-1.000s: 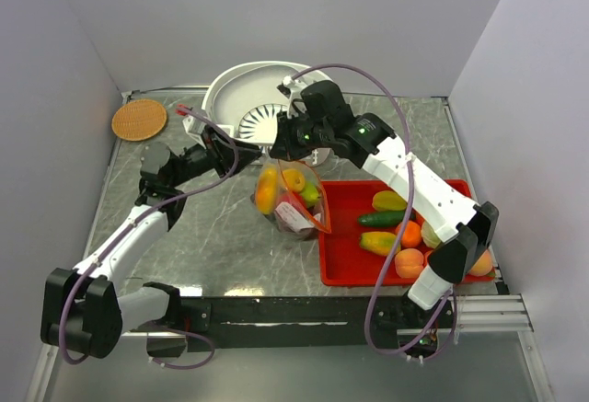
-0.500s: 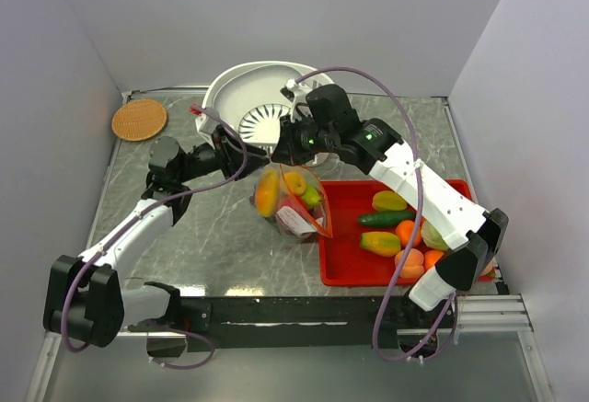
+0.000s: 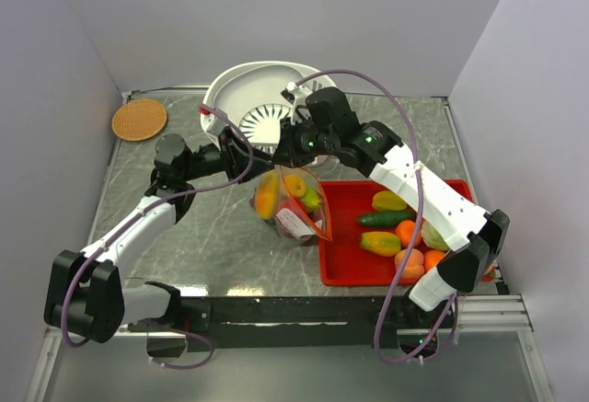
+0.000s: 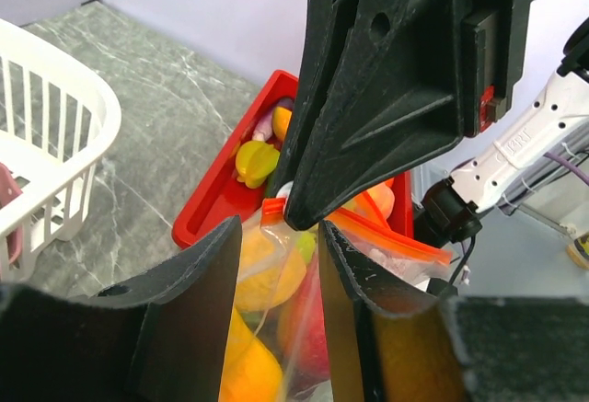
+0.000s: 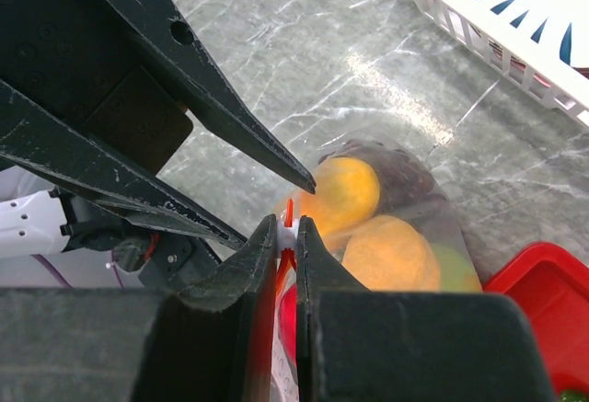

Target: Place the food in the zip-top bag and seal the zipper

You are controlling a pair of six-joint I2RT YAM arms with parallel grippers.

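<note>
The zip-top bag (image 3: 290,204) stands on the table with a lemon, a mango, an apple and other food inside. Its orange-red zipper (image 3: 321,221) runs along the mouth and also shows in the left wrist view (image 4: 396,235). My right gripper (image 3: 282,155) is shut on the zipper's left end, pinching a small white slider (image 5: 287,234) between its fingertips. My left gripper (image 3: 261,155) is open, its fingers (image 4: 198,301) straddling the bag's upper corner just below the right gripper's tips. More food (image 3: 398,229) lies in the red tray.
The red tray (image 3: 345,259) sits right of the bag. A white slotted basket (image 3: 241,94) stands at the back, just behind both grippers. A round cork mat (image 3: 139,119) lies at the back left.
My left arm has reached to the right, bringing its open gripper up to the bag's corner beside the right gripper. The right gripper has kept its hold and hardly moved.
</note>
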